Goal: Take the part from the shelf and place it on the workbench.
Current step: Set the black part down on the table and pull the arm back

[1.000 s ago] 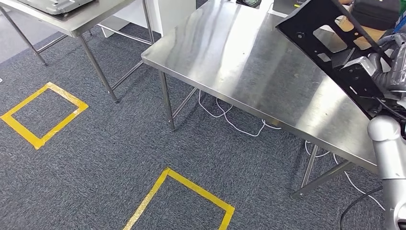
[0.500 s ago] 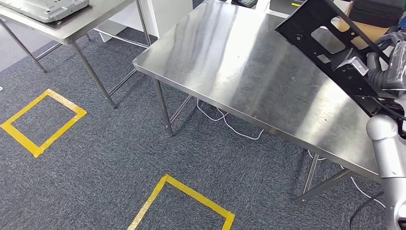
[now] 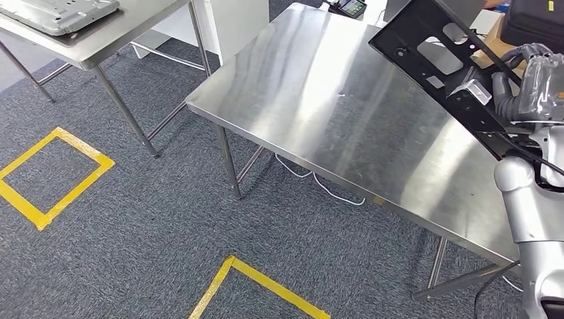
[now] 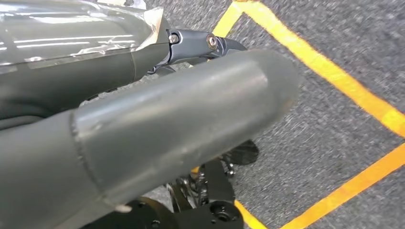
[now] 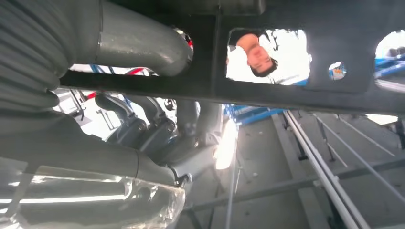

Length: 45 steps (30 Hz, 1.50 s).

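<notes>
Right hand [image 3: 525, 86] grips the black part [image 3: 432, 63] by its near end, fingers wrapped around the frame, holding it tilted above the workbench [image 3: 332, 113] at about 2 o'clock in the head view, likely so the long plate clears the tabletop until set-down. Left hand [image 4: 143, 133] hangs over the carpet; can't tell whether its fingers are spread or curled.

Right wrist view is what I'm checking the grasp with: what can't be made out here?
- Black perforated metal part: far ends cut off by the picture's edges.
- Right hand: fingers wrap the part; their tips are hidden behind it.
- Steel workbench, head view: far side hidden behind the part.
- Left hand: blurred thumb hides its fingers.
</notes>
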Motion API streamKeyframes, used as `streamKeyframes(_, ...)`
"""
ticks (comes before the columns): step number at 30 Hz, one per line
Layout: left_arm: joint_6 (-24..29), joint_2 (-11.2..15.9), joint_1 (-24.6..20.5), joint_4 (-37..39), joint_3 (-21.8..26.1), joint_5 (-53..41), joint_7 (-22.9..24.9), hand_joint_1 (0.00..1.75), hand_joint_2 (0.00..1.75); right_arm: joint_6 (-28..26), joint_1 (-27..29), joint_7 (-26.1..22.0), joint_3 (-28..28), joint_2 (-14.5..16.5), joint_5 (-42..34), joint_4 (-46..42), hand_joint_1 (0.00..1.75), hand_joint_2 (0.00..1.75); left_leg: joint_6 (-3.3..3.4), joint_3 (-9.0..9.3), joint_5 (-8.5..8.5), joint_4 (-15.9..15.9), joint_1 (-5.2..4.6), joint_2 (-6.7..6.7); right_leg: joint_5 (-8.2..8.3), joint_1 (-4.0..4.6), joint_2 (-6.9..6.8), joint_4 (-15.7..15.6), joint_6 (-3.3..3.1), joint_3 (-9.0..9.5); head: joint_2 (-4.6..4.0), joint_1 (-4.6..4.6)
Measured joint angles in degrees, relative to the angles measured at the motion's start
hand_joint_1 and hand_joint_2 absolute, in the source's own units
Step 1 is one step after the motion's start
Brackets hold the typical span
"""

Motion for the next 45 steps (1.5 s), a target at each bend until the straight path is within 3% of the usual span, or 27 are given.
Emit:
streamKeyframes(2,0.0,0.0,0.1,0.0,0.0,0.0,0.0,0.0,0.0,0.0,0.1,0.0,0.2,0.2,0.2,0.6,1.75,1.75,-0.22,1.66,-1.48,0.0,-0.01,-0.25,-2.35,-0.06,-0.02,1.5,0.11,-3.75,0.0,0.05)
streamKeyframes(3,0.0,0.0,0.2,0.0,0.0,0.0,0.0,0.0,0.0,0.0,0.2,0.0,0.4,0.3,0.3,0.8,1.75,1.75,-0.43,2.72,-2.33,0.0,-0.01,-0.35,-2.03,-0.19,-0.06,-0.6,0.59,-4.22,0.0,0.09)
streamKeyframes(4,0.0,0.0,0.3,0.1,0.0,0.0,0.1,0.0,0.0,0.0,0.1,0.0,0.5,0.5,0.5,1.1,1.75,1.75,-0.65,3.84,-3.22,0.1,0.0,-0.43,-0.12,-0.45,-0.2,-4.0,1.34,-4.02,0.0,0.16)
streamKeyframes(5,0.0,0.0,0.3,0.1,0.1,0.0,0.1,0.0,0.0,-0.1,0.1,-0.1,0.7,0.7,0.7,1.5,1.75,1.75,-0.95,4.83,-4.28,0.3,-0.08,-0.46,3.57,-0.71,-0.67,-8.0,2.35,-3.5,0.0,0.32)
streamKeyframes(6,0.0,0.0,0.4,0.1,0.1,0.0,0.1,0.0,0.0,-0.2,0.0,-0.1,0.8,0.8,0.9,1.9,1.75,1.75,-1.22,5.64,-5.33,0.4,-0.15,-0.49,6.79,-0.82,-1.16,-11.2,2.74,-2.97,0.0,0.51)
streamKeyframes(7,0.0,0.1,0.4,0.1,0.1,0.0,0.1,0.0,0.0,-0.3,0.0,-0.2,0.9,1.1,1.0,2.2,1.75,1.75,-1.51,6.05,-6.26,0.6,-0.23,-0.45,9.28,-0.71,-1.48,-13.2,2.56,-2.38,0.0,0.72)
streamKeyframes(8,0.0,0.1,0.3,0.1,0.2,0.0,0.1,0.0,0.0,-0.5,0.0,-0.2,1.0,1.3,1.2,2.5,1.75,1.75,-1.79,6.37,-6.99,0.7,-0.31,-0.33,10.59,-0.56,-1.65,-14.1,1.91,-2.01,0.0,0.99)
streamKeyframes(9,0.0,0.1,0.3,0.1,0.2,0.0,0.1,0.0,0.0,-0.6,-0.1,-0.2,1.0,1.4,1.3,2.6,1.75,1.75,-1.96,6.59,-7.4,0.8,-0.27,-0.19,10.15,-0.38,-1.44,-14.1,0.75,-1.7,0.0,1.13)
streamKeyframes(11,0.1,0.2,0.1,0.0,0.3,0.0,0.1,0.0,0.0,-0.7,-0.6,-0.2,1.0,1.6,1.6,2.7,1.75,1.75,-2.4,6.06,-7.43,2.9,-0.01,0.12,9.47,-0.57,-0.9,-14.1,-0.81,-0.64,0.0,1.29)
streamKeyframes(13,0.2,0.1,0.0,0.0,0.4,0.0,0.1,0.0,0.0,-0.8,-1.2,-0.2,1.0,1.7,1.8,2.8,1.75,1.75,-3.11,2.16,-7.36,9.5,0.46,0.27,8.38,-0.69,-0.63,-14.1,-1.81,0.81,0.0,1.16)
streamKeyframes(15,0.2,0.1,0.0,0.0,0.4,-0.1,0.1,0.0,0.0,-0.8,-1.5,-0.2,1.1,1.9,1.8,2.9,1.75,1.75,-3.84,-4.05,-9.57,17.6,0.88,0.33,7.03,-0.59,-0.51,-14.1,-2.13,2.24,0.0,1.08)
streamKeyframes(16,0.2,0.1,0.0,0.1,0.4,-0.1,0.1,0.0,0.0,-0.8,-1.5,-0.2,1.1,2.0,1.8,3.0,1.75,1.75,-4.06,-6.74,-11.32,20.0,1.02,0.34,6.32,-0.58,-0.45,-14.1,-2.14,3.09,0.0,1.08)
streamKeyframes(18,0.6,0.1,0.1,0.1,0.4,-0.1,0.2,0.0,0.0,-0.8,-1.5,-0.2,1.2,2.3,1.9,3.3,1.75,1.75,-4.1,-9.71,-12.73,19.3,1.18,0.34,4.87,-0.65,-0.34,-14.1,-2.0,5.11,0.0,1.05)
streamKeyframes(19,1.0,0.1,0.1,0.1,0.4,-0.2,0.2,0.0,0.0,-0.8,-1.5,-0.2,1.2,2.4,1.9,3.4,1.75,1.75,-3.9,-9.95,-11.11,16.4,1.22,0.34,4.14,-0.68,-0.29,-14.1,-1.87,6.15,0.0,1.05)
streamKeyframes(22,2.9,0.2,0.3,0.1,0.4,-0.9,0.4,0.0,0.0,-0.8,-1.5,-0.2,1.4,3.0,2.0,4.0,1.75,1.75,-2.66,-8.85,0.58,5.8,0.86,0.09,2.07,-0.47,0.05,-14.1,-1.12,8.3,0.0,0.99)
streamKeyframes(23,3.4,0.3,0.4,0.1,0.4,-1.0,0.5,0.0,0.0,-0.8,-1.5,-0.2,1.5,3.3,2.1,4.3,1.75,1.75,-2.32,-8.57,3.26,4.2,0.66,-0.08,1.5,-0.3,0.23,-14.1,-0.71,8.59,0.0,0.96)
streamKeyframes(24,3.8,0.3,0.4,0.1,0.4,-1.1,0.5,0.0,0.0,-0.9,-1.6,-0.2,1.6,3.5,2.2,4.5,1.75,1.75,-2.05,-8.41,4.28,3.9,0.45,-0.21,1.06,-0.16,0.4,-14.2,-0.28,8.84,0.0,0.94)
streamKeyframes(26,4.2,0.3,0.1,0.1,0.4,-1.2,0.5,0.0,0.0,-1.0,-1.9,-0.3,1.8,3.5,2.3,4.8,1.75,1.75,-1.67,-7.69,4.21,3.5,0.36,-0.26,0.26,0.08,0.36,-14.4,0.42,9.08,0.0,0.93)
streamKeyframes(28,4.6,0.2,-0.1,0.1,0.4,-1.2,0.0,0.0,0.0,-1.4,-2.5,-0.6,1.8,3.5,2.3,5.1,1.75,1.75,-1.12,-6.73,3.97,2.5,0.47,-0.24,-1.33,0.26,0.07,-11.4,0.35,7.56,0.0,1.01)
streamKeyframes(30,5.2,0.2,-0.1,0.1,0.4,-1.4,-0.7,0.0,0.0,-1.9,-3.0,-1.0,2.0,3.6,2.2,5.9,1.75,1.75,-0.55,-6.1,3.46,2.2,0.43,-0.29,-3.75,0.27,-0.06,-3.5,-0.15,2.69,0.0,1.06)
streamKeyframes(32,5.7,0.1,-0.2,0.1,0.4,-1.7,-1.3,0.0,0.0,-2.1,-2.9,-1.2,2.1,3.8,2.2,6.8,1.75,1.75,-0.33,-5.58,2.83,2.2,0.35,-0.44,-4.41,0.27,-0.05,2.4,0.11,-2.14,0.0,1.05)
streamKeyframes(33,5.8,0.1,-0.1,0.1,0.4,-1.8,-1.5,0.0,0.0,-2.2,-2.9,-1.3,2.3,3.9,2.2,7.2,1.75,1.75,-0.37,-5.26,2.5,2.3,0.33,-0.56,-3.16,0.26,-0.06,2.1,0.67,-3.05,0.0,1.03)
streamKeyframes(35,6.0,-0.1,-0.1,0.1,0.4,-1.9,-1.8,0.0,0.0,-2.3,-3.0,-1.4,2.4,4.1,2.2,7.8,1.75,1.75,-0.6,-4.63,1.8,2.7,0.31,-0.81,1.65,0.23,-0.15,-4.8,1.97,-1.38,0.0,1.05)
streamKeyframes(36,6.0,-0.1,-0.1,0.1,0.4,-1.9,-1.9,0.0,0.0,-2.5,-3.1,-1.4,2.4,4.2,2.2,7.9,1.75,1.75,-0.83,-4.43,1.42,3.0,0.22,-0.94,3.92,0.28,-0.25,-8.8,2.17,0.0,0.0,1.02)
streamKeyframes(37,6.0,-0.2,-0.1,0.1,0.4,-1.9,-2.0,0.0,0.0,-2.6,-3.3,-1.4,2.4,4.2,2.2,8.1,1.75,1.75,-1.06,-4.36,1.09,3.3,0.13,-1.07,5.44,0.33,-0.32,-11.7,1.92,1.18,0.0,1.03)
streamKeyframes(40,6.1,-0.2,0.0,0.1,0.4,-2.0,-2.4,0.0,0.0,-2.9,-3.9,-1.4,2.5,4.5,2.7,8.5,1.75,1.75,-0.81,-4.51,0.62,3.7,-0.13,-1.19,6.54,0.36,-0.32,-13.8,0.47,2.18,0.0,0.95)
streamKeyframes(45,5.8,-0.3,0.0,0.1,0.4,-2.4,-4.5,0.0,0.0,-5.8,-4.6,0.9,2.8,5.1,9.2,10.4,1.75,1.75,-0.66,-4.4,0.66,3.6,0.01,-1.03,6.54,0.56,-0.2,-13.8,0.25,2.22,0.0,0.91)
